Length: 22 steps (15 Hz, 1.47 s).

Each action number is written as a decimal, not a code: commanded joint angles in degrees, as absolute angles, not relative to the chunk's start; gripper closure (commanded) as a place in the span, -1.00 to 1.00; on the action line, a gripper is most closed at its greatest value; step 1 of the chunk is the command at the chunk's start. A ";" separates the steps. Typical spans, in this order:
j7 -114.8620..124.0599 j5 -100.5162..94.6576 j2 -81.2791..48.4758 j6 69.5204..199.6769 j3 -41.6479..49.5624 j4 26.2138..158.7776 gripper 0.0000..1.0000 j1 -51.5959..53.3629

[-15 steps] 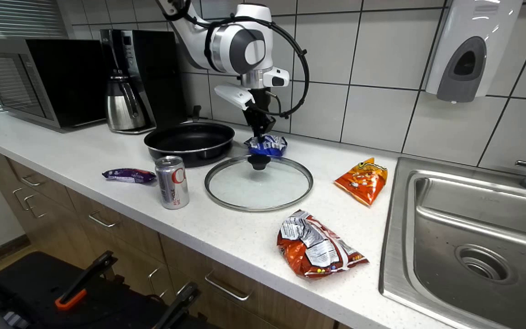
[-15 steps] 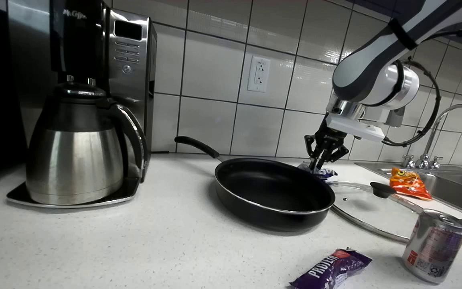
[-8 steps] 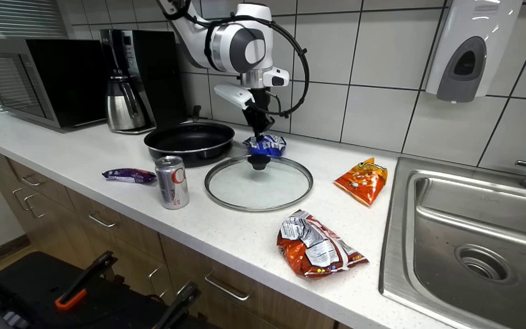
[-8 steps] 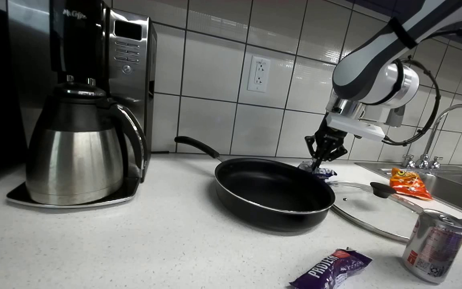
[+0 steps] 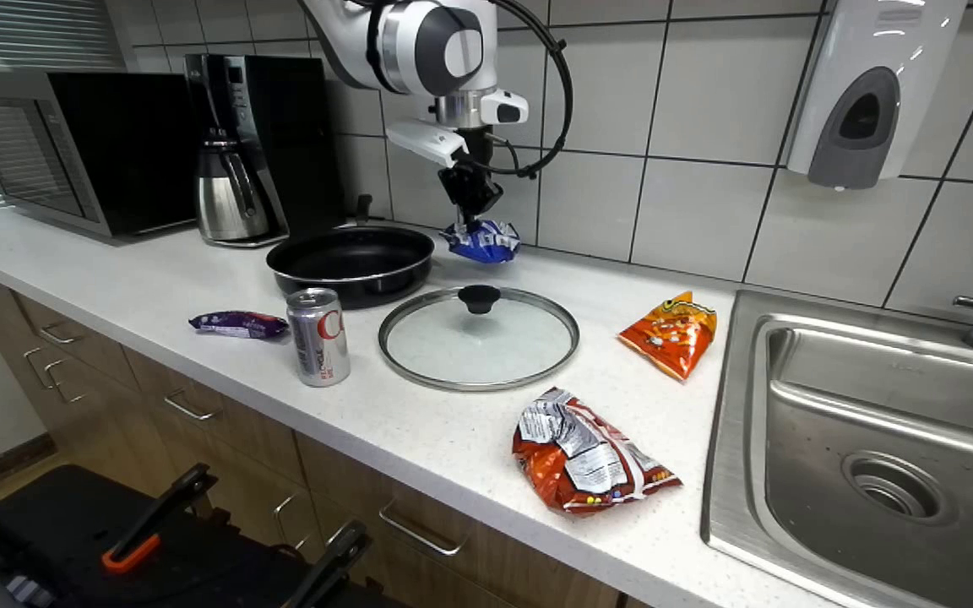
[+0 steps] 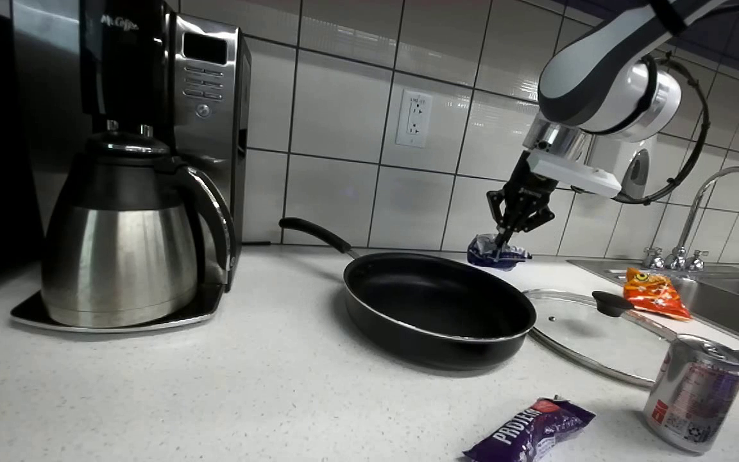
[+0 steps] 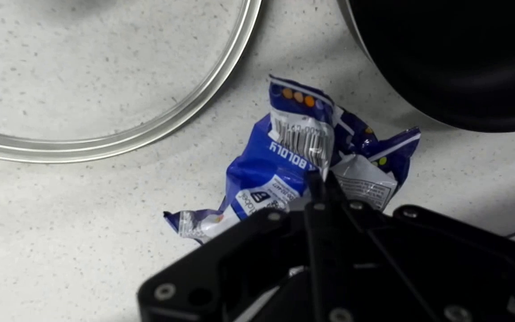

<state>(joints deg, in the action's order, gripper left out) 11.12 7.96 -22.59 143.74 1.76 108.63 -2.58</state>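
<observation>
Pinching the blue bag (image 7: 284, 154) above the table (image 7: 83, 232), the pan (image 7: 463, 62) at its two o'clock in the wrist view, the tool (image 7: 324, 181) seems at the lifting step, and the next move calls for a firm grip.

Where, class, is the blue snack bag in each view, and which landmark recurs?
In an exterior view: blue snack bag just above centre, right of black pan.
In an exterior view: bag right of centre, beyond the pan.
Wrist view: bag near centre, pan upper right.
Shared landmark: black pan.
</observation>
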 commanded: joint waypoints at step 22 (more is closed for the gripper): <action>-3.77 8.27 -16.63 136.80 -7.03 110.51 1.00 4.73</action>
<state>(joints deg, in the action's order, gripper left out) -2.95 7.96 -15.81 137.69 -6.32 111.01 4.38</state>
